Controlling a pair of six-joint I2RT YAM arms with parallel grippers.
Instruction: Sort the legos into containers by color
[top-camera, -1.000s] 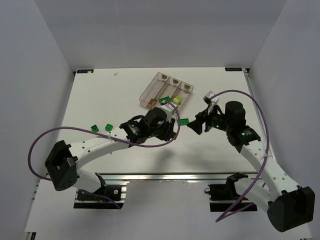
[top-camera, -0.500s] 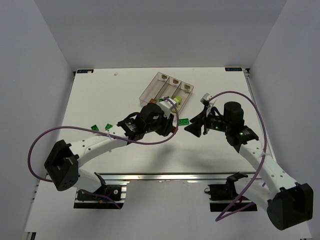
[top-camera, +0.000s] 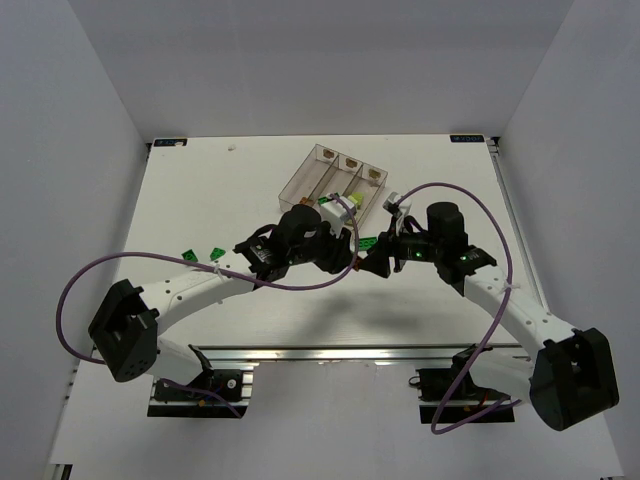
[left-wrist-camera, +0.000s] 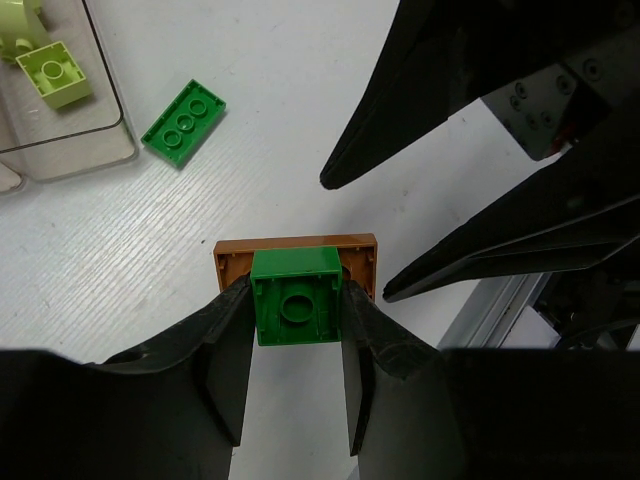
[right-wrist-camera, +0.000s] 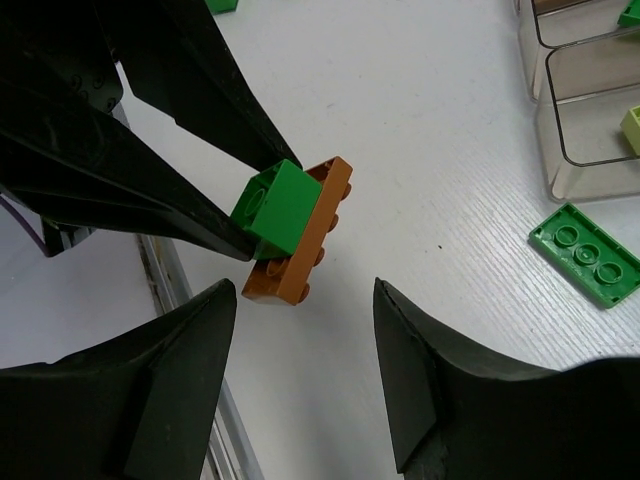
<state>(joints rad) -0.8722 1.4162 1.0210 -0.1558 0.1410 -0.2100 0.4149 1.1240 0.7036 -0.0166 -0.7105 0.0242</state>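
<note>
My left gripper (left-wrist-camera: 295, 325) is shut on a bright green brick (left-wrist-camera: 295, 305) that is stuck onto an orange-brown brick (left-wrist-camera: 296, 250), and holds both above the table. In the right wrist view the green brick (right-wrist-camera: 280, 205) and brown brick (right-wrist-camera: 305, 245) hang just ahead of my open, empty right gripper (right-wrist-camera: 305, 375). In the top view the two grippers, left (top-camera: 345, 260) and right (top-camera: 378, 262), face each other closely. The clear joined bins (top-camera: 335, 178) stand just behind them. A pale yellow-green brick (left-wrist-camera: 58, 72) lies inside the nearest bin.
A flat green plate (top-camera: 369, 241) lies on the table between the bins and the grippers; it also shows in the left wrist view (left-wrist-camera: 184, 122) and the right wrist view (right-wrist-camera: 586, 253). Two small green bricks (top-camera: 188, 256) (top-camera: 215, 252) lie at the left.
My right gripper has moved left, up to the left gripper's tips. The left gripper has risen slightly with the stacked bricks still in it.
</note>
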